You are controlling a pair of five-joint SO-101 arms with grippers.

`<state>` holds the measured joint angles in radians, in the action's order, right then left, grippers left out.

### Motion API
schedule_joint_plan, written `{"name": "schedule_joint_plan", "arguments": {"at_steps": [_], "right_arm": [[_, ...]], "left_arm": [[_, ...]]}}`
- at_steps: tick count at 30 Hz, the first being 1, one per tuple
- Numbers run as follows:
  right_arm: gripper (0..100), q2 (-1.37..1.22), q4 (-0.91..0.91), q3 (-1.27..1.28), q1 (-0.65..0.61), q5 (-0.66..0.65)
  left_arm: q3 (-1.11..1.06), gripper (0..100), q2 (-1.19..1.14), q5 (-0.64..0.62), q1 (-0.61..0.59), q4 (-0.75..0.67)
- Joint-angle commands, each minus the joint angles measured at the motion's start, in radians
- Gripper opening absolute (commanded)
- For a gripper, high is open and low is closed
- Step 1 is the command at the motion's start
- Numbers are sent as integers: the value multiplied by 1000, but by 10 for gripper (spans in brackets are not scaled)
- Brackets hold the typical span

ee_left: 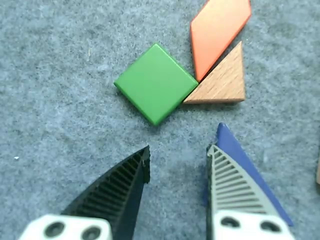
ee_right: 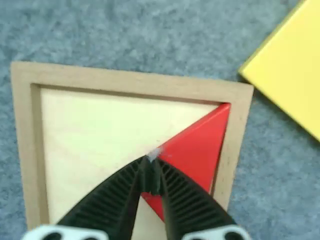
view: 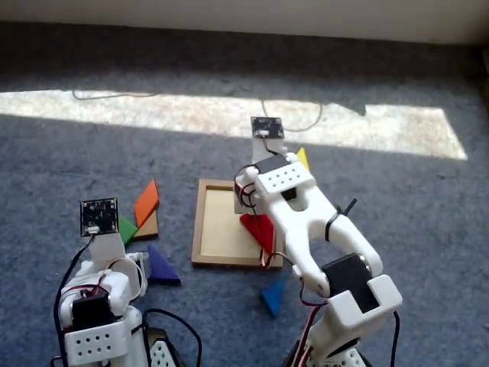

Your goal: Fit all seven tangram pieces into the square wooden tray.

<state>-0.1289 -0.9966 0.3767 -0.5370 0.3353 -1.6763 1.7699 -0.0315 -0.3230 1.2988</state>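
Note:
The square wooden tray (view: pixel 208 229) lies on the carpet with a red triangle (view: pixel 258 228) flat in its right part. My right gripper (ee_right: pixel 151 162) hovers over the tray (ee_right: pixel 130 80), shut, its tips at the corner of the red triangle (ee_right: pixel 200 145). My left gripper (ee_left: pixel 177 165) is open above bare carpet, short of the green square (ee_left: pixel 156 83). The orange parallelogram (ee_left: pixel 219 30) and wooden triangle (ee_left: pixel 222 82) lie just past the square. A dark blue triangle (ee_left: pixel 240 155) lies partly under one finger (ee_left: pixel 222 175).
A yellow piece (ee_right: pixel 285 85) lies just beyond the tray's far right corner (view: pixel 303 158). A small blue triangle (view: pixel 273 296) sits on the carpet near the right arm's base. Left of the tray are the orange parallelogram (view: pixel 147 202) and dark blue triangle (view: pixel 160 266).

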Motion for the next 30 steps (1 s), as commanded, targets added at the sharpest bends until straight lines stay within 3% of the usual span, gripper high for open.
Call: {"name": "schedule_joint_plan", "arguments": {"at_steps": [1, 8, 15, 25, 30], "right_arm": [[5, 18, -42, -12, 33, -41], [5, 73, -291, -124, 50, -281], [9, 182, -306, -217, 116, -316], [10, 120, 206, -142, 157, -315], [10, -62, 294, -125, 160, -316]], "left_arm": [[-19, 185, 50, -3, -8, 8], [-19, 185, 50, -3, -8, 8], [-19, 185, 50, -3, -8, 8], [-19, 185, 50, -3, -8, 8], [-19, 185, 50, -3, -8, 8]]}}
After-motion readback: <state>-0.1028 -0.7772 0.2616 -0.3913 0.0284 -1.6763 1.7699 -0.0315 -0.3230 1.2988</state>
